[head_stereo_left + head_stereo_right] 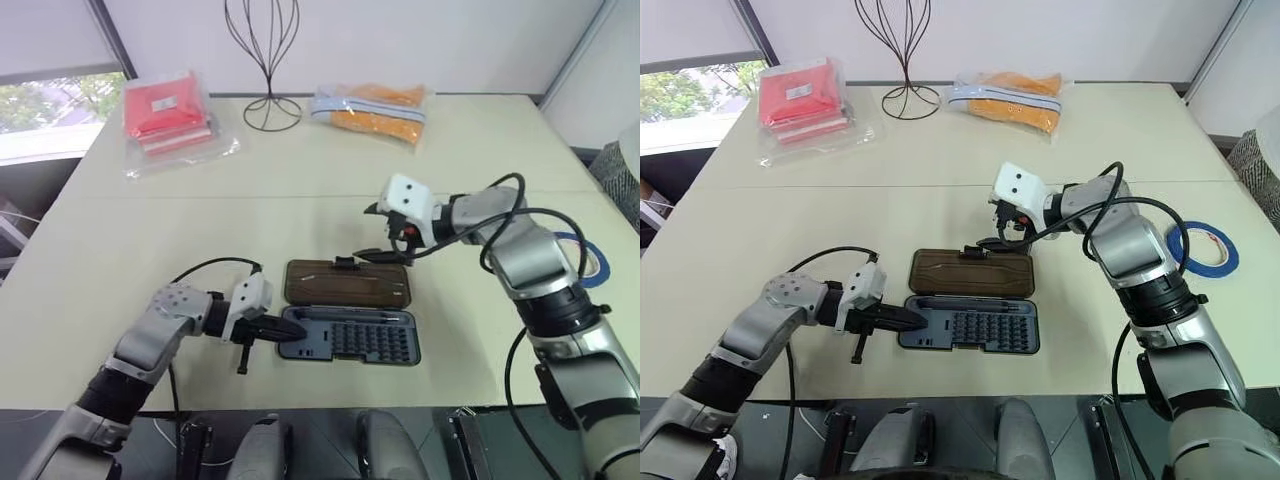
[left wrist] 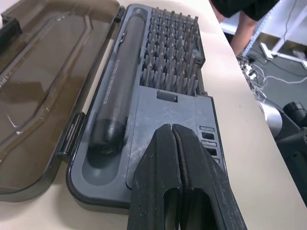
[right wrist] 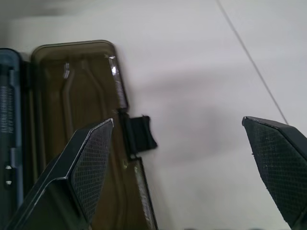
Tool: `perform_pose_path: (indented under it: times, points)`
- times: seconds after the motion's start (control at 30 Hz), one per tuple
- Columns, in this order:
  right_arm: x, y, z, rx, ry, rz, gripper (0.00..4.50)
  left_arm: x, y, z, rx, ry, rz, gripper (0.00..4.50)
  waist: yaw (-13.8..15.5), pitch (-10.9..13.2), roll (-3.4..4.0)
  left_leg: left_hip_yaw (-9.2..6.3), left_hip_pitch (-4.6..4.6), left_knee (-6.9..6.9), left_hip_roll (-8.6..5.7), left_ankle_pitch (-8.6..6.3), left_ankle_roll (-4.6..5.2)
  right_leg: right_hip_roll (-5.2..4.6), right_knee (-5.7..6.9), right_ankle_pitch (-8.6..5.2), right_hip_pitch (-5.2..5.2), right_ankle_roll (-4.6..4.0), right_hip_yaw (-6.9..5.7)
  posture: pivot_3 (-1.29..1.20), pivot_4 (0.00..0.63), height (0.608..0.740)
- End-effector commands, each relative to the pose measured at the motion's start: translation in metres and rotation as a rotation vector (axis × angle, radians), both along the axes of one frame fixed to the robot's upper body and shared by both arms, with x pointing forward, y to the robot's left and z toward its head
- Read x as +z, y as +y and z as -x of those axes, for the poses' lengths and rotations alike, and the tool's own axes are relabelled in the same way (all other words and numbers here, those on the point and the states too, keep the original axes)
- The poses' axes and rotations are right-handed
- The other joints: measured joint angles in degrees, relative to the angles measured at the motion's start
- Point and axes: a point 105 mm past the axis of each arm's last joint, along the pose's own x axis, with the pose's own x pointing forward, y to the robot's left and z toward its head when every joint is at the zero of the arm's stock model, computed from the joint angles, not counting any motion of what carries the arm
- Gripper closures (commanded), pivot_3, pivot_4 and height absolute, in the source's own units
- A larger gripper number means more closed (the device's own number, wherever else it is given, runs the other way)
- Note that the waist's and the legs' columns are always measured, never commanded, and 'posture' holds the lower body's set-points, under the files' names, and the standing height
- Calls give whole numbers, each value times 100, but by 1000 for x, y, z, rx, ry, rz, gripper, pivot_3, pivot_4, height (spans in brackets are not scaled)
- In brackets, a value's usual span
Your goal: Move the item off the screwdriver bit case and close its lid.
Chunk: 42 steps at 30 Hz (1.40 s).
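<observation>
on the far left of the pale worktop [image 1: 120,230] lies a clear bag of red packets [image 1: 168,112], with a black wire stand [image 1: 265,62] to its right and a bag of orange packets [image 1: 372,104] further right, all near the far edge.

nearer the front, the left gripper [image 1: 285,331] has its two black fingers [image 2: 158,182] pressed together with nothing between them. their tips rest on or just over the left end of the screwdriver bit case [image 1: 350,336]; i cannot tell whether they touch it.

the case lies open and flat in the middle of the worktop. its dark grey-blue tray, the near half, holds a dark screwdriver handle [image 2: 117,86] in a long groove along the hinge side and rows of small bits [image 2: 170,52] filling the right part. the lid [image 1: 348,284], smoky brown and see-through, lies back flat on the worktop on the far side of the tray, empty, with its black latch tab [image 3: 140,132] on the far edge.

the right gripper [image 1: 377,232] hangs above the lid's far edge near the tab, fingers spread wide and holding nothing.

the roll of blue tape [image 1: 1202,247] lies flat on the worktop at the far right, well apart from the case, beyond the right arm.
</observation>
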Motion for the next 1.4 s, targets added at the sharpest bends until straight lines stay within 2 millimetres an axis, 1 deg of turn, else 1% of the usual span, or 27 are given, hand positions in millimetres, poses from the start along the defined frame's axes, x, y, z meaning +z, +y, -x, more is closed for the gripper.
perform_pose_path:
  times: [0.03, 0.17, 0.3, 0.53, 0.67, 0.77, 0.9, 0.93, 1.03, 1.27, 1.4]
  points:
    - [-14, 7, -2, 39, 30, 39, 37, -19, 6, -1, 61, 36, -56, 4500, 3, -3, -1, 0, 2, 0, 0, 0, 0, 0, 0, 0, 4, 0, 0, 0, 150, 740]
    - [-29, 2, -7, 41, 48, 75, 37, -18, 6, -2, 76, 31, -47, 4500, 2, -3, 0, 0, 5, 1, -1, 0, 0, 0, 0, 0, 6, 0, 0, 0, 150, 740]
    - [-42, -7, -16, 6, 53, 104, 37, -15, 6, -2, 90, 27, -40, 4500, -2, -3, 0, 0, 8, 1, 0, 0, 0, 0, 0, 0, 6, 0, 0, 0, 150, 740]
    - [-49, -21, -28, -47, 45, 120, 37, -15, 6, -1, 98, 23, -41, 4500, -8, -4, 2, 1, 11, 1, 0, 0, 0, 0, 2, 0, 6, 0, 1, 0, 150, 740]
    - [-52, -24, -31, -55, 48, 112, 37, -16, 8, -3, 104, 20, -45, 4500, -9, -5, 3, 1, 16, 1, 0, 0, 0, 0, 2, 0, 11, 0, 1, 0, 150, 740]
    - [-55, -26, -31, -52, 48, 126, 777, -16, 9, -4, 110, 16, -46, 4500, -9, -5, 4, 2, 24, 0, 0, 0, 0, 0, 2, 0, 19, 0, 1, 0, 150, 740]
    - [-59, -28, -28, -37, 50, 152, 2905, -15, 8, -6, 116, 11, -44, 4500, -14, -5, 3, 5, 45, 0, 1, -1, 1, 0, 2, 0, 38, 0, 2, 0, 150, 740]
    - [-61, -28, -27, -30, 56, 158, 3338, -15, 8, -7, 121, 7, -42, 4500, -14, -5, 3, 5, 53, -1, 1, -1, 2, 0, 2, 0, 47, 0, 3, 0, 150, 740]
    - [-63, -28, -24, -12, 64, 172, 3338, -14, 8, -10, 129, -2, -40, 4500, -12, -5, 4, 2, 85, -2, 2, -3, 5, 1, -2, -1, 83, -1, 2, 0, 150, 740]
    - [-71, -29, -25, -19, 84, 195, 3338, -12, 7, -11, 138, -11, -33, 4500, -7, -5, 4, -1, 88, -1, 2, -4, 6, 1, -4, -1, 89, -1, 1, 0, 150, 740]
    - [-79, -28, -22, -3, 126, 208, 3338, -14, 8, -11, 146, -12, -32, 4500, -8, -8, 5, -2, 93, -1, 2, -4, 7, 1, -5, -1, 94, -1, 1, 0, 150, 740]
